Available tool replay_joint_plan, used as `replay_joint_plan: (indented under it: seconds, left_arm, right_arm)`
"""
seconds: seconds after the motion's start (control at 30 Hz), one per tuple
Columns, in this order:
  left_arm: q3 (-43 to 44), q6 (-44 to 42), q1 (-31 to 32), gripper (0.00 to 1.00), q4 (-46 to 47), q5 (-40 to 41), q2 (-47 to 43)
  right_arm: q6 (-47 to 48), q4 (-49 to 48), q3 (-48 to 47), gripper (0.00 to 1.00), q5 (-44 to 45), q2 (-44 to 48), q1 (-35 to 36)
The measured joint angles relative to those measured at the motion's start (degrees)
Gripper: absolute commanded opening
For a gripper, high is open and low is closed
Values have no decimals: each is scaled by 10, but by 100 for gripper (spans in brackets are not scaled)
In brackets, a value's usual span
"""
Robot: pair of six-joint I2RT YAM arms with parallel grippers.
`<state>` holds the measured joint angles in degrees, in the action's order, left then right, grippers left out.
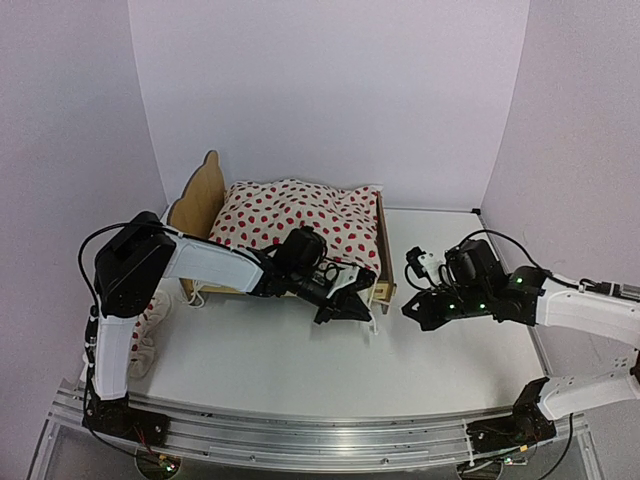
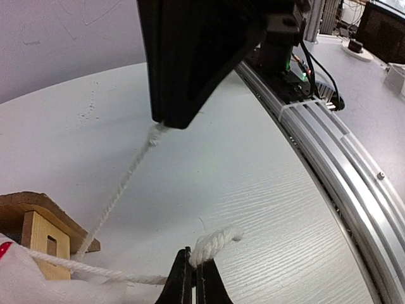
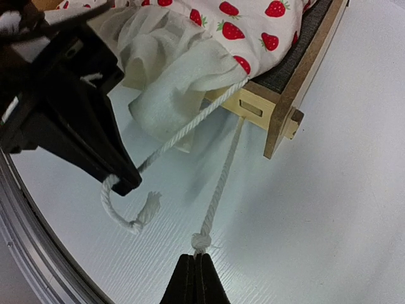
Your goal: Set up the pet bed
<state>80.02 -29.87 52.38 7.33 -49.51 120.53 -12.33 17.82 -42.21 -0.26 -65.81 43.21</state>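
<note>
The pet bed (image 1: 197, 205) is a light plywood frame with a scalloped headboard at the left. A cream red-dotted cloth (image 1: 300, 222) covers it. In the right wrist view the footboard corner (image 3: 288, 95) and the dark grey mattress pad (image 3: 302, 50) show under the cloth (image 3: 171, 63). Two white cords run from the bed at the foot end. My left gripper (image 1: 368, 316) (image 2: 193, 266) is shut on the end of one cord (image 2: 215, 242). My right gripper (image 1: 408, 308) (image 3: 195, 266) is shut on the other cord just below its knot (image 3: 201, 240).
A small red-dotted pillow (image 1: 150, 325) lies on the table to the left, partly behind the left arm. The aluminium rail (image 1: 320, 425) runs along the near edge, well clear of both grippers. White walls enclose the table at the back and sides.
</note>
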Motion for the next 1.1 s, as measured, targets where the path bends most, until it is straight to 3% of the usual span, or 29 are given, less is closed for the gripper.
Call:
replay_joint_plan:
  seconds: [0.17,0.5,0.8,0.97,1.1]
  left_arm:
    - [-15,-58,14,47,22,35,7]
    - [-19,-91,20,68,31,96,7]
    - [-3,-64,20,63,64,93,7]
    - [-1,-57,22,49,86,91,7]
    - [-1,-57,24,30,98,86,12]
  right_arm:
    - [-11,14,-5,0,1,0,-1]
    - [-15,27,-26,0,-36,-29,-1]
    - [-31,19,-52,0,-93,-64,-2]
    - [-40,9,-58,0,-113,-69,-2]
    - [-43,1,-63,0,-120,-72,-2]
